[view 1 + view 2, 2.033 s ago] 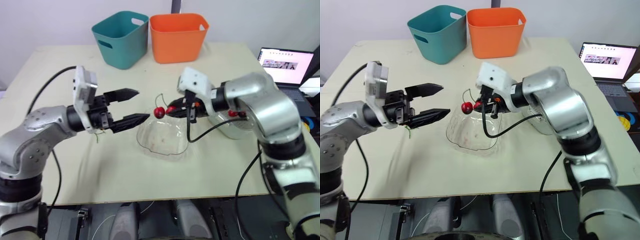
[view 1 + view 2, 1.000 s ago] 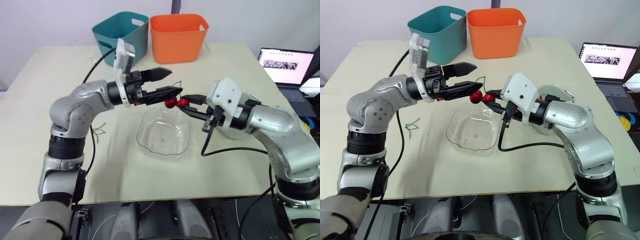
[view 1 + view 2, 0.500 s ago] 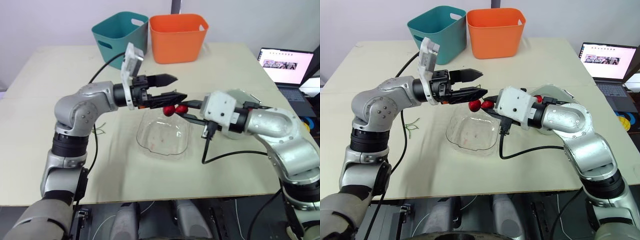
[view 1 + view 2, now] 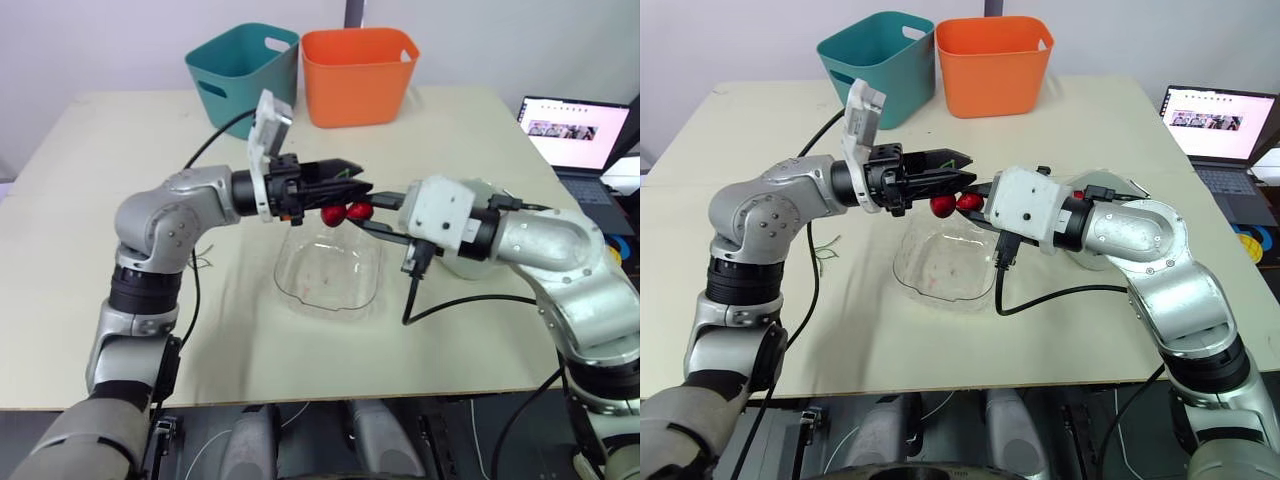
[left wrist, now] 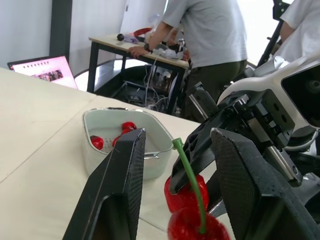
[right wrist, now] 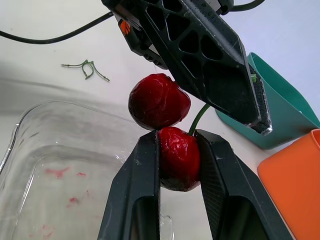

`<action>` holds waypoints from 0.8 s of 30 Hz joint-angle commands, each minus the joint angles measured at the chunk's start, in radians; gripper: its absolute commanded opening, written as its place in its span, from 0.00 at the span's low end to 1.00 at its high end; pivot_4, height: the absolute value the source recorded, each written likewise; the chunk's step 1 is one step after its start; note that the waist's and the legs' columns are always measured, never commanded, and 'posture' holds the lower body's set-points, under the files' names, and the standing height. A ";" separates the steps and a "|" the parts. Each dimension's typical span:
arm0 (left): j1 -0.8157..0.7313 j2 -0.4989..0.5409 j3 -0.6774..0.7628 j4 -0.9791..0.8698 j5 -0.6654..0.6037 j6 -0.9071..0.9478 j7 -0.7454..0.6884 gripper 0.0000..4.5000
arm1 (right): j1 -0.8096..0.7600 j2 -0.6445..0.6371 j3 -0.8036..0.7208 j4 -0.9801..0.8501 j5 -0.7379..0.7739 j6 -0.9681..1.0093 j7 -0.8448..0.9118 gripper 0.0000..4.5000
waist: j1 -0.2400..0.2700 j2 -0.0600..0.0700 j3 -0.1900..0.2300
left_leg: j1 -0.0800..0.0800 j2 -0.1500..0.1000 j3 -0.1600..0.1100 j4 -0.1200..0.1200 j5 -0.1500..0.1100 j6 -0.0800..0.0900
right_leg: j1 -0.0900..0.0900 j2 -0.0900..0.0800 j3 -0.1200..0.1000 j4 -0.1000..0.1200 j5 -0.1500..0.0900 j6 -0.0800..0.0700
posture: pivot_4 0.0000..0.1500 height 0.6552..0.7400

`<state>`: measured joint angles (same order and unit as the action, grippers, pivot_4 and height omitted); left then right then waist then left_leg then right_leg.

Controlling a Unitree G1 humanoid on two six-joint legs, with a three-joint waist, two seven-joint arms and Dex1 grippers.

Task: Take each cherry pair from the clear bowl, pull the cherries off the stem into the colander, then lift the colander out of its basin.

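Observation:
A cherry pair [image 4: 343, 213] hangs above the far rim of the clear bowl [image 4: 328, 275]. My right gripper [image 6: 178, 142] is shut on one cherry [image 6: 177, 159]; the other cherry [image 6: 159, 101] sits free just beyond its fingertips. From the opposite side, my left gripper [image 4: 352, 180] stands open with its fingers [image 5: 122, 190] either side of the green stem [image 5: 188, 175], not touching it. The white colander [image 5: 102, 152] in its basin holds a few cherries and sits behind my right arm [image 4: 1118, 187].
A teal bin [image 4: 243, 75] and an orange bin [image 4: 358, 72] stand at the table's back. A laptop [image 4: 570, 130] sits at the far right. Loose green stems [image 4: 200, 262] lie left of the bowl. People [image 5: 210, 40] stand beyond the table.
My left gripper has moved in over the cherry pair and its fingers have narrowed around the stem. My right gripper keeps hold of its cherry, nearly still.

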<state>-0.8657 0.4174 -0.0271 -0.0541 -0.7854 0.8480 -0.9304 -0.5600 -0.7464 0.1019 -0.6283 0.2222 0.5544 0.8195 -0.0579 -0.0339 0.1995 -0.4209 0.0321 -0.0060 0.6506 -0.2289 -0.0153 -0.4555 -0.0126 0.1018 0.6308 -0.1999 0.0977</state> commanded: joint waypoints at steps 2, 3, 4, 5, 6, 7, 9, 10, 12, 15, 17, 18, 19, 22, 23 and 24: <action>-0.030 -0.006 0.017 -0.011 -0.011 0.001 -0.006 0.48 | -0.019 -0.006 -0.019 -0.039 0.010 -0.007 -0.004 0.18 | 0.002 0.000 0.000 | 0.000 0.000 0.000 0.000 0.000 0.000 | 0.000 0.000 0.000 0.000 0.000 0.000 | 1.00 1.00; -0.031 -0.007 0.018 -0.010 -0.012 0.001 -0.007 0.48 | -0.018 -0.006 -0.020 -0.040 0.010 -0.007 -0.004 0.18 | 0.002 0.000 0.000 | 0.000 0.000 0.000 0.000 0.000 0.000 | 0.000 0.000 0.000 0.000 0.000 0.000 | 1.00 1.00; -0.032 -0.007 0.019 -0.010 -0.012 0.001 -0.007 0.48 | -0.018 -0.006 -0.020 -0.039 0.010 -0.007 -0.004 0.18 | 0.002 0.000 0.000 | 0.000 0.000 0.000 0.000 0.000 0.000 | 0.000 0.000 0.000 0.000 0.000 0.000 | 1.00 1.00; -0.033 -0.006 0.020 -0.010 -0.013 0.001 -0.008 0.48 | -0.018 -0.007 -0.019 -0.039 0.010 -0.007 -0.003 0.18 | 0.003 0.000 0.000 | 0.000 0.000 0.000 0.000 0.000 0.000 | 0.000 0.000 0.000 0.000 0.000 0.000 | 1.00 1.00; -0.034 -0.006 0.022 -0.010 -0.014 0.002 -0.009 0.48 | -0.017 -0.007 -0.019 -0.039 0.010 -0.007 -0.003 0.18 | 0.003 0.000 0.000 | 0.000 0.000 0.000 0.000 0.000 0.000 | 0.000 0.000 0.000 0.000 0.000 0.000 | 1.00 1.00; -0.034 -0.006 0.024 -0.011 -0.016 0.002 -0.009 0.48 | -0.016 -0.008 -0.019 -0.039 0.010 -0.007 -0.002 0.18 | 0.004 0.000 0.000 | 0.000 0.000 0.000 0.000 0.000 0.000 | 0.000 0.000 0.000 0.000 0.000 0.000 | 1.00 1.00; -0.037 -0.006 0.029 -0.009 -0.019 0.004 -0.009 0.48 | -0.015 -0.007 -0.018 -0.038 0.009 -0.008 -0.002 0.18 | 0.005 0.000 0.000 | 0.000 0.000 0.000 0.000 0.000 0.000 | 0.000 0.000 0.000 0.000 0.000 0.000 | 1.00 1.00; -0.038 -0.006 0.032 -0.008 -0.022 0.005 -0.007 0.48 | -0.015 -0.008 -0.018 -0.038 0.009 -0.008 -0.001 0.18 | 0.006 0.000 0.000 | 0.000 0.000 0.000 0.000 0.000 0.000 | 0.000 0.000 0.000 0.000 0.000 0.000 | 1.00 1.00; -0.039 -0.005 0.034 -0.007 -0.024 0.006 -0.006 0.48 | -0.015 -0.007 -0.018 -0.037 0.010 -0.009 -0.001 0.18 | 0.009 0.000 0.000 | 0.000 0.000 0.000 0.000 0.000 0.000 | 0.000 0.000 0.000 0.000 0.000 0.000 | 1.00 1.00; -0.039 -0.005 0.035 -0.008 -0.025 0.009 -0.004 0.48 | -0.015 -0.006 -0.017 -0.037 0.010 -0.010 -0.001 0.18 | 0.013 0.000 0.000 | 0.000 0.000 0.000 0.000 0.000 0.000 | 0.000 0.000 0.000 0.000 0.000 0.000 | 1.00 1.00; -0.039 -0.008 0.037 -0.007 -0.025 0.010 -0.001 0.40 | -0.016 -0.006 -0.016 -0.037 0.010 -0.010 0.000 0.18 | 0.014 0.000 0.000 | 0.000 0.000 0.000 0.000 0.000 0.000 | 0.000 0.000 0.000 0.000 0.000 -0.001 | 1.00 1.00; -0.039 -0.009 0.038 -0.008 -0.026 0.011 0.000 0.36 | -0.017 -0.007 -0.015 -0.036 0.009 -0.011 0.000 0.18 | 0.014 0.000 0.000 | 0.000 0.000 0.000 0.000 0.000 0.000 | 0.000 0.000 0.000 0.000 0.000 -0.001 | 1.00 1.00; -0.038 -0.009 0.038 -0.009 -0.026 0.012 0.001 0.28 | -0.017 -0.007 -0.015 -0.036 0.009 -0.011 0.001 0.18 | 0.014 0.000 0.000 | 0.000 0.000 0.000 0.001 0.000 0.000 | 0.000 0.000 0.000 0.000 0.000 -0.001 | 1.00 1.00; -0.038 -0.012 0.038 -0.011 -0.027 0.012 0.002 0.07 | -0.017 -0.008 -0.016 -0.037 0.009 -0.011 0.001 0.18 | 0.013 0.000 0.000 | 0.000 0.000 0.000 0.000 0.000 0.000 | 0.000 0.000 0.000 0.000 -0.001 -0.001 | 1.00 1.00; -0.037 -0.011 0.039 -0.013 -0.028 0.012 0.002 0.02 | -0.015 -0.009 -0.016 -0.038 0.009 -0.009 0.002 0.18 | 0.013 0.000 0.000 | 0.000 0.000 0.000 0.000 0.000 0.000 | 0.000 0.000 0.000 0.000 -0.001 -0.001 | 1.00 1.00; -0.037 -0.010 0.040 -0.015 -0.030 0.013 0.002 0.02 | -0.014 -0.011 -0.016 -0.039 0.009 -0.008 0.003 0.18 | 0.013 0.000 0.000 | 0.000 0.000 0.000 0.000 0.000 0.000 | 0.000 0.000 0.000 0.000 -0.001 -0.001 | 1.00 1.00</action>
<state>-0.8766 0.4080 -0.0154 -0.0442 -0.7979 0.8650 -0.9292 -0.5600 -0.7469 0.1019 -0.6283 0.2217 0.5558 0.8210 -0.0445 -0.0339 0.1994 -0.4208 0.0321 -0.0058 0.6511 -0.2289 -0.0153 -0.4553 -0.0126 0.1020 0.6308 -0.2005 0.0965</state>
